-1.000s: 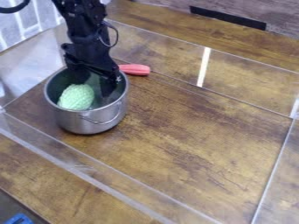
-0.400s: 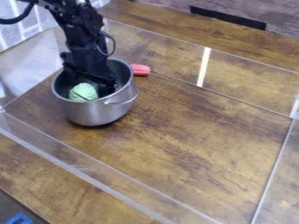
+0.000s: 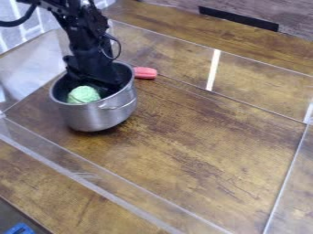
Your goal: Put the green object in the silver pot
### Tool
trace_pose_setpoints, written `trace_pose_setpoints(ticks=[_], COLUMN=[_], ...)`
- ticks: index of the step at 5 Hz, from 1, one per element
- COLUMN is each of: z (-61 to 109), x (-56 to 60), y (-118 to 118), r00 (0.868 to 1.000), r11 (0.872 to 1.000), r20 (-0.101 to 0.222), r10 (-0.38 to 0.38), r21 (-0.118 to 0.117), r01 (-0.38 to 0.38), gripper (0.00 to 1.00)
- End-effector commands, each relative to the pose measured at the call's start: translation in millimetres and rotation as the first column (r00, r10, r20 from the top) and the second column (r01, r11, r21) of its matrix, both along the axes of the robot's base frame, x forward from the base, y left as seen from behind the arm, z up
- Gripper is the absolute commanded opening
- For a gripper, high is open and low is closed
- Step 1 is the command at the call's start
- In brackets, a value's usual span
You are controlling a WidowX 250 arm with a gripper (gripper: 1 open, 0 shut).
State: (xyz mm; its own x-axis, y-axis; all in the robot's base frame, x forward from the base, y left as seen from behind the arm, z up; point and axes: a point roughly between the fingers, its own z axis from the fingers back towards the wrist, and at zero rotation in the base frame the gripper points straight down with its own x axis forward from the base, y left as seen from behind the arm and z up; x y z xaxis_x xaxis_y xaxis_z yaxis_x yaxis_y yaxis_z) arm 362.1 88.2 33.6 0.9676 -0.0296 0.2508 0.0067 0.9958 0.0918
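Observation:
The silver pot (image 3: 86, 117) stands at the left of the wooden table. Inside it lies the green object (image 3: 83, 94), light green and bumpy, resting toward the front left of the pot's floor. My black gripper (image 3: 101, 82) hangs from above over the back half of the pot, its fingers reaching down past the rim just behind and to the right of the green object. The fingers blend into one dark mass, so their spacing does not show, and I cannot tell whether they touch the green object.
A small red object (image 3: 145, 72) lies on the table just right of the pot and behind it. Clear plastic walls (image 3: 73, 164) fence the work area at the front and sides. A white strip (image 3: 213, 69) is reflected on the table at centre right.
The green object now looks smaller and sits lower in the pot. The pot shifted slightly right, then back left. My gripper stays over the pot's back half.

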Motion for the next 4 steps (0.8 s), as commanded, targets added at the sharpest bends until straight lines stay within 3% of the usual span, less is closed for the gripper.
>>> trace_pose_setpoints(ticks=[1,4], z=[5.1,14.2], x=[-1.3,-6.4], y=[3.2,-1.4], r00=[1.0,0.999], r11=[1.0,0.999], r20=[0.006,-0.03], r10=[0.02,0.035], r21=[-0.007,-0.014], r01=[-0.02,-0.036], gripper=[0.0,0.0])
